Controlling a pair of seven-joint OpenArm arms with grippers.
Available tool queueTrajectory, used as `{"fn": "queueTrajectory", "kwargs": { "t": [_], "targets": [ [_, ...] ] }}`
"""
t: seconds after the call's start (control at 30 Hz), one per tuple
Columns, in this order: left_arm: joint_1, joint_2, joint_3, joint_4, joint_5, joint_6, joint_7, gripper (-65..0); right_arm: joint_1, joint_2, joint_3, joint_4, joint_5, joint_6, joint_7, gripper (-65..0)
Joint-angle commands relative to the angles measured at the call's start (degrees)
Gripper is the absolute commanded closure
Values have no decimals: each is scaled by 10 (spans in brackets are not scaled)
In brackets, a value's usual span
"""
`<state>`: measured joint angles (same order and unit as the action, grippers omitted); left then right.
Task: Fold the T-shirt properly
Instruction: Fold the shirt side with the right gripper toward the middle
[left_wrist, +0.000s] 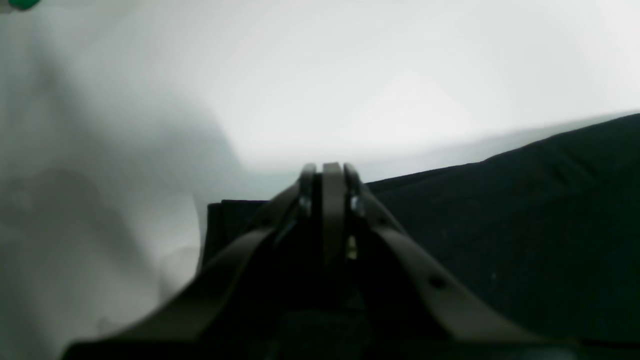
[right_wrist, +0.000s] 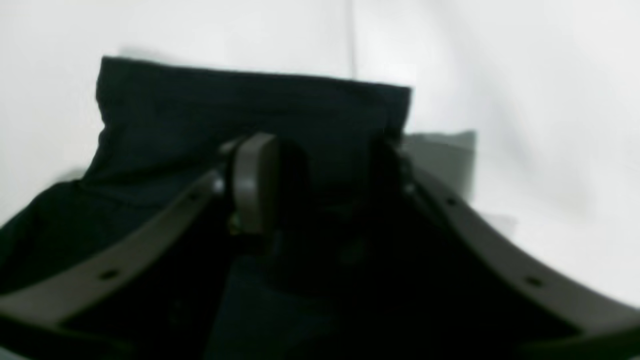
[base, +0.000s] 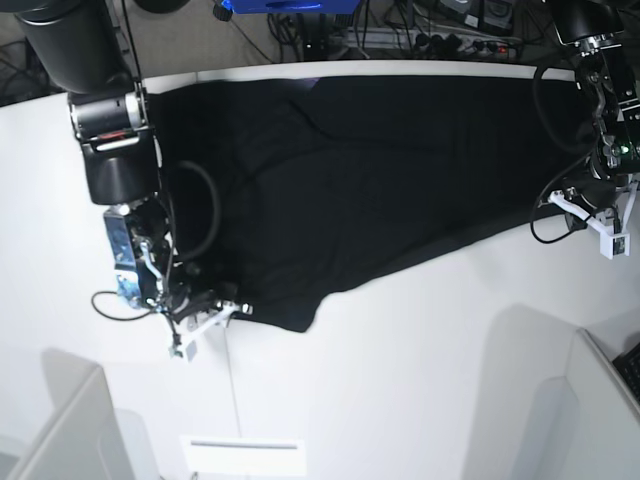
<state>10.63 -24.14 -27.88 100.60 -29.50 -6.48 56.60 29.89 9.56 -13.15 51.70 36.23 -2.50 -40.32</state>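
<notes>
The black T-shirt (base: 340, 170) lies spread across the far half of the white table, plain side up, with its lower edge running diagonally. My right gripper (base: 222, 312) is at the shirt's near left corner. In the right wrist view its jaws (right_wrist: 325, 172) stand apart over the black cloth (right_wrist: 240, 110), and one pad (right_wrist: 255, 180) shows clearly. My left gripper (left_wrist: 327, 172) is shut, hovering over an edge of the T-shirt (left_wrist: 525, 210). Whether cloth is pinched in it I cannot tell. In the base view it (base: 592, 212) sits at the shirt's right end.
The white table (base: 420, 380) stretches toward the near edge. Pale partition panels stand at the near left (base: 60, 430) and near right (base: 600, 400). A white label (base: 243, 455) lies near the front. Cables (base: 400, 35) run behind the table. A grey patch (right_wrist: 442, 155) shows beside the right finger.
</notes>
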Motion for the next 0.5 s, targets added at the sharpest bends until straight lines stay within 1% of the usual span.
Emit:
{"fn": "queueTrajectory", "kwargs": {
  "t": [0.0,0.13,0.17,0.3,0.33,0.47],
  "targets": [
    [-5,-12,-6,8,1,-2,-10,0,22,8,3,10,5,2,12,-237],
    [-4,-12,-6,8,2,-2,-10,0,21,7,2,10,5,2,24,-197],
    [-4,-12,-6,8,2,-2,-10,0,21,7,2,10,4,2,24,-170],
    [-4,-12,-6,8,2,-2,-10,0,21,9,2,6,4,2,32,-14],
    [-4,-12,-6,8,2,-2,-10,0,21,9,2,6,4,2,32,0],
    [-4,-12,-6,8,3,-2,-10,0,20,9,7,6,5,1,31,0]
  ]
}}
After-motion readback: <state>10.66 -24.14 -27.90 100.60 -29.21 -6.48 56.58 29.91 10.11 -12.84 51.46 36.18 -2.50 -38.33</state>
